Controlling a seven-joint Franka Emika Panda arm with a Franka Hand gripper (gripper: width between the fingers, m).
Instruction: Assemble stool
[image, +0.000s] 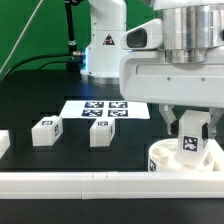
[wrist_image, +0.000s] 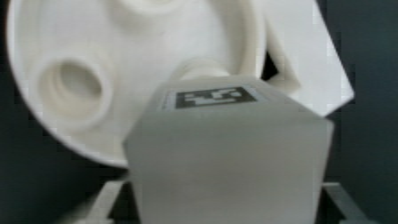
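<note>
The arm is hanging over the exterior view's right side of the black desk. Its claw is gripping one blocky white leg, with the jaws drawn in narrow against the leg's sides. The leg is standing upright with its black-and-white tag facing the camera. It is poised directly above the seat disc, low enough that its lower end is overlapping the disc's outline (whether the two are actually touching cannot be told from here).

The seat disc is lying flat at the near edge of the desk, just behind the long white rail and seemingly pressed against it. In the wrist view the gripped leg is filling the foreground, its tag showing on the upper face. The seat disc is curving behind it, with a round hole showing in its pale surface. The leg is covering part of the disc's rim.

Toward the exterior view's left, one loose leg is resting on the desk. Another loose leg is resting beside it, nearer the middle. Both are well apart from the disc. A further white piece is poking in at the left edge, cut off too much to identify. The marker board is lying flat behind the loose legs, and the robot's base is standing beyond it.
</note>
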